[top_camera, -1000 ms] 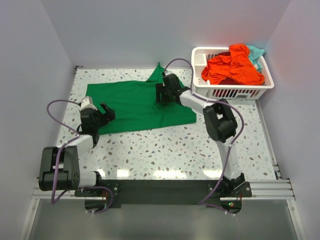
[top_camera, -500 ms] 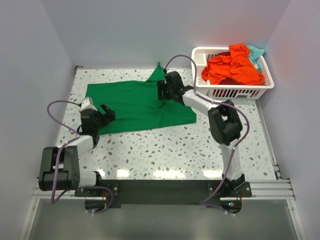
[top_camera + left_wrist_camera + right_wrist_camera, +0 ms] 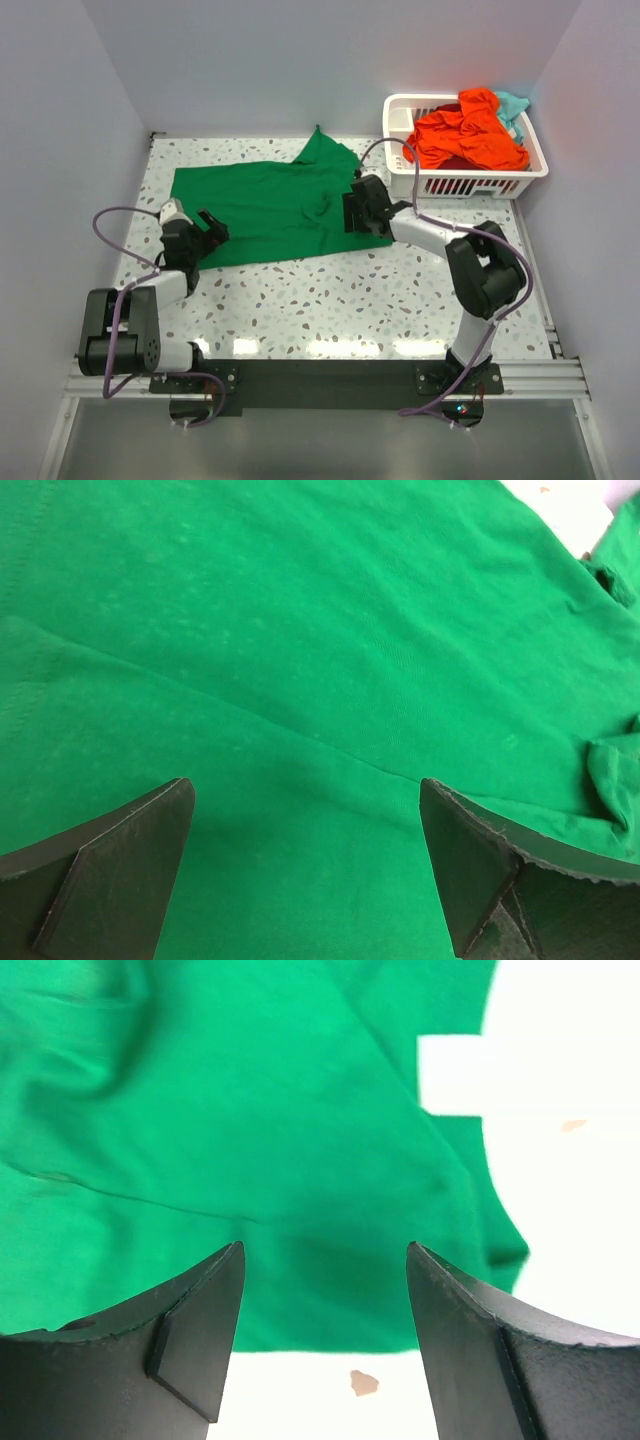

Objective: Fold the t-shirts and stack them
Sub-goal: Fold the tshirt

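The bright green short-sleeved cotton t-shirt [image 3: 265,205] lies spread across the far left part of the bench, mostly flat, with one part peaking up at its far edge and some wrinkles near its right end. Its near side is already folded in over the body.

The left claw [image 3: 214,224] hovers low at the shirt's near left corner, its jaws apart with only green cloth visible between them and nothing pinched. The right claw [image 3: 356,212] sits over the shirt's right edge, also spread wide and holding nothing; its wrist view shows the hem and bare bench beyond.

The crumpled orange-red t-shirt [image 3: 465,135] and the teal t-shirt [image 3: 515,102] sit heaped in the white slotted plastic basket [image 3: 470,185] at the far right, apart from the green one.

The white speckled bench [image 3: 380,290] carries no folded stack. The task looks barely begun: the first shirt is partly folded, and two others wait.
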Robot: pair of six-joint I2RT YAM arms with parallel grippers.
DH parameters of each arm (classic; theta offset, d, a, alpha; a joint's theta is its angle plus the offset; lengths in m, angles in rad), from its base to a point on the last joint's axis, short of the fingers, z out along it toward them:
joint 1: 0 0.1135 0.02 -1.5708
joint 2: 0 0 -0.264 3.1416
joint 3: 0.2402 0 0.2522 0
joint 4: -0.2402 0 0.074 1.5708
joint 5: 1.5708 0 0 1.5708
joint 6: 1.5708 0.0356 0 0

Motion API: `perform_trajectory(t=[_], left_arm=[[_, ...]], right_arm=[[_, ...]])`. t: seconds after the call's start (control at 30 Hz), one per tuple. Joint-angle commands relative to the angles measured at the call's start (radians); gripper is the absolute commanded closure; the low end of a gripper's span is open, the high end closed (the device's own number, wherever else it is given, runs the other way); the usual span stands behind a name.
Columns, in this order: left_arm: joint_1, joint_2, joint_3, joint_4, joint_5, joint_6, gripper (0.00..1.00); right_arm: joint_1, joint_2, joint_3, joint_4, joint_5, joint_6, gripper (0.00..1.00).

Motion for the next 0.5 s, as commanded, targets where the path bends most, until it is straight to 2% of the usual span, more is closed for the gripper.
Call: perform_trajectory(t=[0.0, 0.27, 0.33, 0.37, 0.47], left_arm=[[0.013, -0.062, -0.031, 0.027, -0.072, -0.036, 0.0], [0.009, -0.173, -0.052, -0.019, -0.142, -0.024, 0.0], [-0.017, -0.201, -0.041, -0.028, -0.16, -0.01, 0.0], [-0.084, -0.208, -0.019, -0.03, -0.24, 0.008, 0.0], [-0.165, -0.175, 0.017, -0.036, -0.286, 0.023, 0.0]], right_arm=[[-0.016, -0.074, -0.059, 0.014, 0.119, 0.023, 0.31], [-0.042, -0.12, -0.139, 0.031, 0.163, 0.038, 0.31], [-0.054, -0.127, -0.148, 0.028, 0.163, 0.043, 0.31], [-0.077, -0.136, -0.162, 0.037, 0.154, 0.05, 0.31], [-0.088, -0.138, -0.176, 0.046, 0.125, 0.058, 0.31]])
